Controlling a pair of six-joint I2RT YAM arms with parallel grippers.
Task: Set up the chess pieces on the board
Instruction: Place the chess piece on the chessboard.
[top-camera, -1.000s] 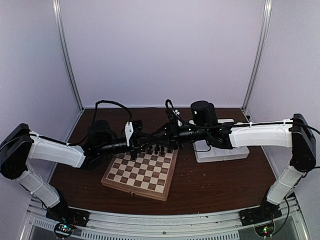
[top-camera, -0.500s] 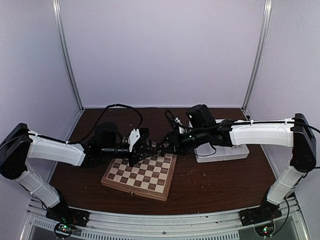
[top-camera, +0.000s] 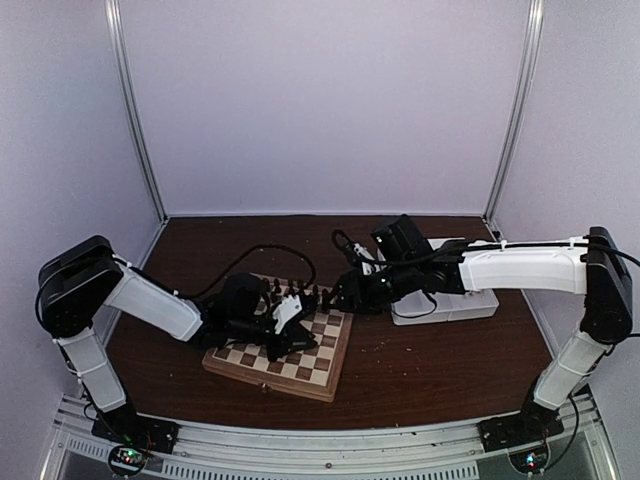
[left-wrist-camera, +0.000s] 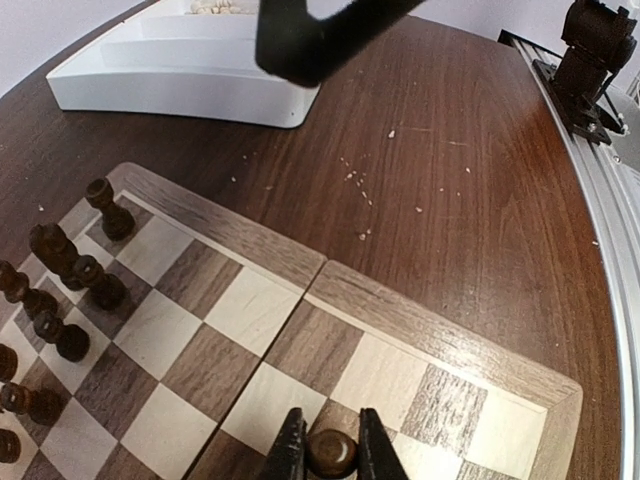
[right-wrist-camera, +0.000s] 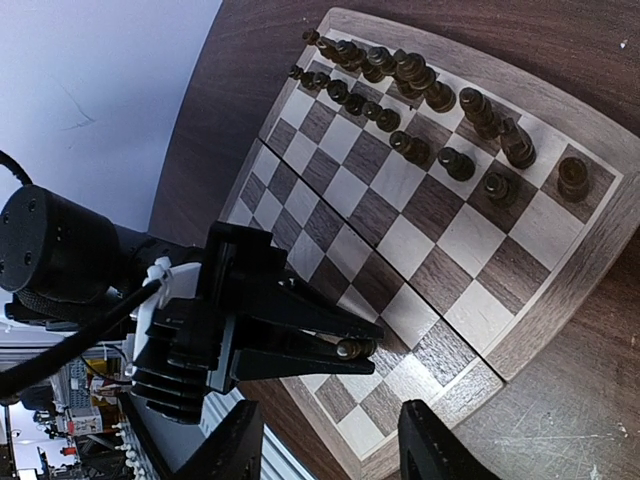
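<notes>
Back comes the left arm from the far side of the board (top-camera: 270, 378), elbow up now and wrist dropped low over the checks. The left gripper (top-camera: 292, 328) is clamped on a single dark piece (left-wrist-camera: 332, 452), both fingers (left-wrist-camera: 287, 455) pressed to its sides. That piece sits low over a square near the board's right-hand edge, toward the near end. Whether its base touches the wood I cannot tell.

Over on the other side, the right gripper (top-camera: 345, 295) has eased slightly toward the tray and hovers just off the board's far right corner. Its jaws stand apart with nothing between them.

Looking at the rest of the chess pieces (right-wrist-camera: 420, 100), the dark ones stand in two rows along the far end, upright and well apart from the held one. The near half of the board shows only bare squares.

Beyond the right edge, a white tray (left-wrist-camera: 180, 90) rests on the brown tabletop (left-wrist-camera: 450, 150), with a few pale pieces (left-wrist-camera: 215, 8) just visible inside it.
</notes>
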